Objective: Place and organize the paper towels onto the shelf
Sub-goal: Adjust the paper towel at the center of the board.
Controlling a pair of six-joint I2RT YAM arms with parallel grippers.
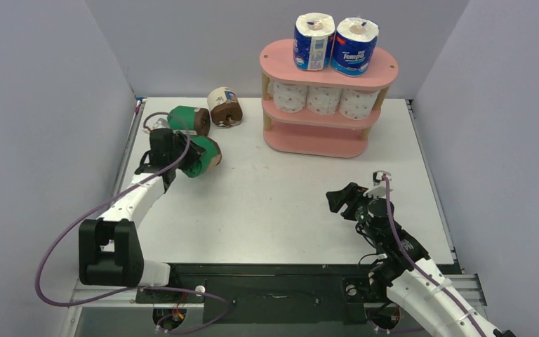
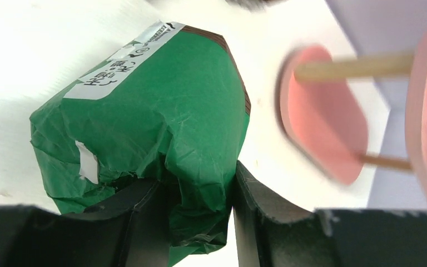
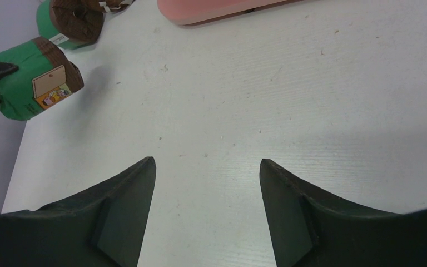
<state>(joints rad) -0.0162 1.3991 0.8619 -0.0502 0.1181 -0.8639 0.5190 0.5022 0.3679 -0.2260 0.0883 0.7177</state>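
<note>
Left pincer (image 2: 197, 189) clenched on one green-wrapped brown roll (image 2: 155, 105), both fingers pressed into the crumpled wrap at one end. This roll hangs in the air over the left of the tabletop (image 1: 274, 203), well clear of the surface. Right pincer (image 3: 207, 162) released, jaws spread wide, gripping and touching nothing, low over the near right of the tabletop. Roll count: eight. Two blue-white printed rolls (image 1: 314, 41) stand upright side by side on the top board of the pink shelf (image 1: 277, 60). Three white pink-dotted rolls (image 1: 323, 100) sit in a row on its middle board. One second green-wrapped roll (image 1: 189, 119) and one cream-wrapped brown roll (image 1: 224, 106) lie on their sides at far left, just behind the gripped roll and left of the shelf.
</note>
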